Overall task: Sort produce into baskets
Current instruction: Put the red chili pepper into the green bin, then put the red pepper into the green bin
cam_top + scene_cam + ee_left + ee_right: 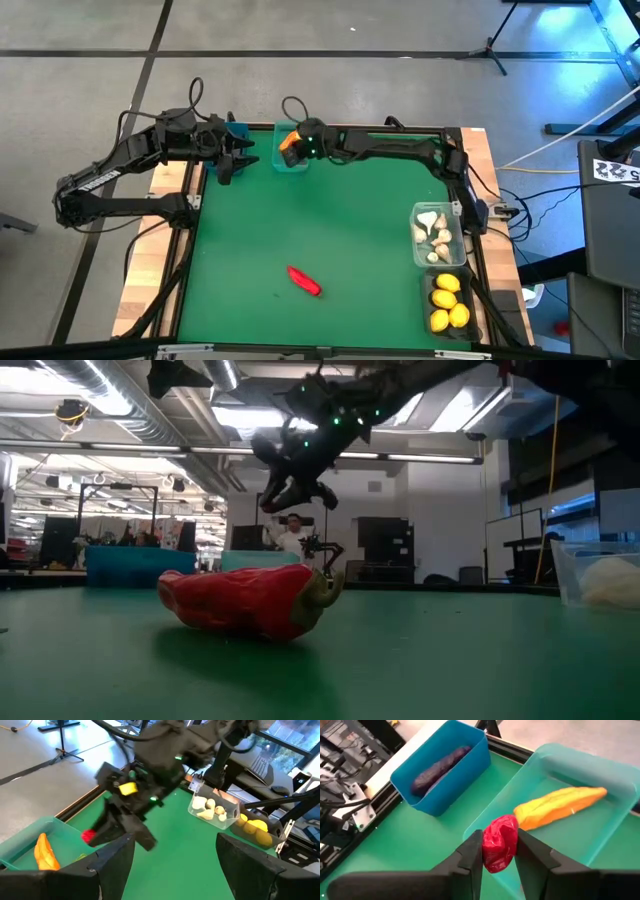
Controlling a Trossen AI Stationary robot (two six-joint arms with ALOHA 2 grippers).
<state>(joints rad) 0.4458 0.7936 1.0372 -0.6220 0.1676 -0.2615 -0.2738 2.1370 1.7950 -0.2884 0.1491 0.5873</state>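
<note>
Holding a red chili (500, 842) clamped above the teal bin's (600, 827) rim, right gripper (498, 851) should advance toward 12 o'clock before releasing beside the carrot (560, 806) (left gripper (226, 165) idle, jaws apart).

Between my right fingers (470, 857) I grip a red chili pepper (499, 843), glossy and wrinkled, hanging nose-down over the near rim of the translucent teal basket (600, 772). Just beyond my fingertips, inside that basket, an orange carrot (559, 807) lies flat on its side, tapering away from the pepper. Farther off and to one side of my fingers stands the blue basket (449, 785), with a long dark purple eggplant (439, 768) lying lengthwise in it. Well behind me a second red chili pepper (304, 281) lies on its side on the green mat. The clear basket (452, 235) holds cream-white garlic bulbs (433, 234); the dark one beside it holds yellow lemons (447, 300).
</note>
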